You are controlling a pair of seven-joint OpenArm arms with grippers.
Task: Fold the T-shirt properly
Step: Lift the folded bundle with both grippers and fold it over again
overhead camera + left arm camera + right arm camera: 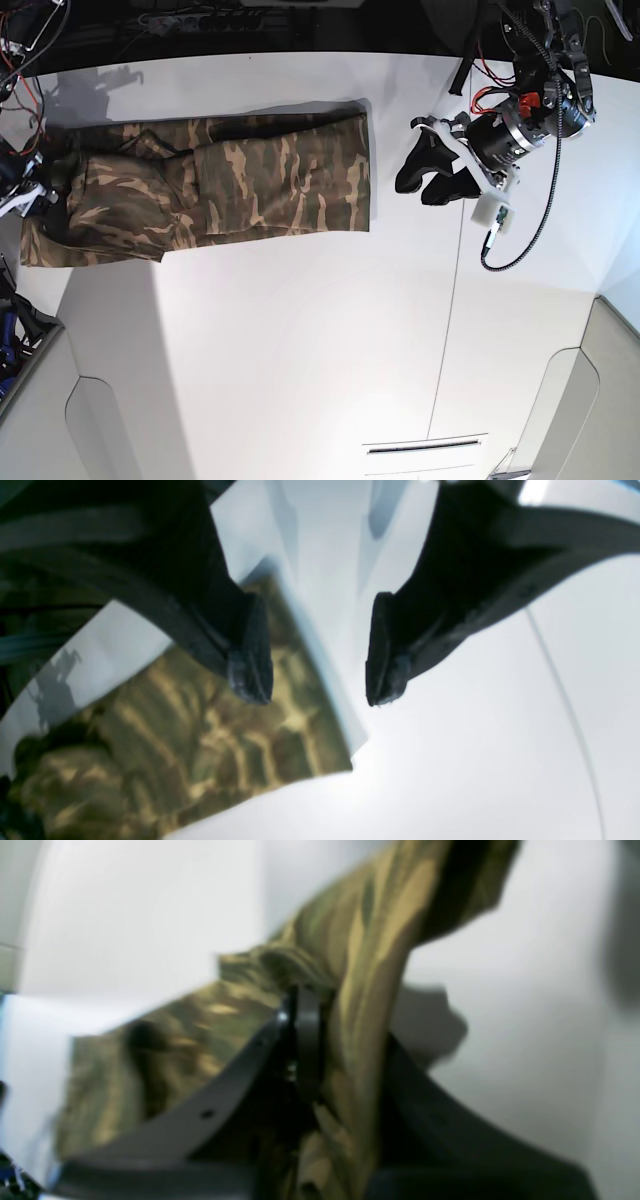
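The camouflage T-shirt (pixel 220 185) lies as a long folded band across the back left of the white table (pixel 300 340). My left gripper (pixel 415 188) is open and empty just off the shirt's right edge. In the left wrist view the gripper (pixel 317 680) hangs over bare table, with the shirt's corner (pixel 200 740) below its left finger (pixel 250 655). My right gripper (pixel 38 188) is at the shirt's left end. In the right wrist view it (pixel 345 1040) is shut on a bunched fold of the shirt (pixel 360 940), lifted off the table.
A thin seam (pixel 455 300) runs down the table right of the middle. A black cable (pixel 525 235) hangs from the left arm. Wires and clutter (pixel 20 40) lie at the far left edge. The table front has rounded cut-outs (pixel 100 400).
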